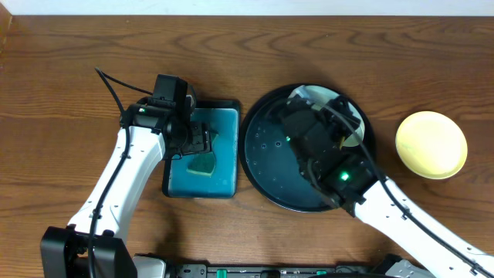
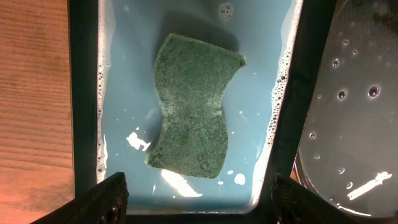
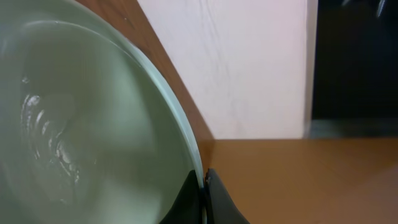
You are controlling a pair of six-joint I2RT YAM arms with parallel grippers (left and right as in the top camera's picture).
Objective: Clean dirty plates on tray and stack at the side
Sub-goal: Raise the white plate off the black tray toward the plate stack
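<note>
Plate [image 3: 93,124] rim nipped in right gripper [image 3: 203,183] | left gripper [image 2: 199,194] spread over sponge [image 2: 193,112]

Brown wood-grain table [image 1: 62,62], pale wall [image 3: 249,62] behind, dark panel [image 3: 354,56] beside it

The left gripper [image 2: 199,198] hung pointing down, jaws wide apart; the right gripper [image 3: 204,185], arm reaching forward, pinched a plate [image 3: 93,124] by its rim.

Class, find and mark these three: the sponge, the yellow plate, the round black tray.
sponge [image 2: 193,109], left wrist view, middle of its green top face.
yellow plate [image 1: 431,144], overhead view, centre of the plate.
round black tray [image 1: 266,158], overhead view, bare wet floor on its left side.
</note>
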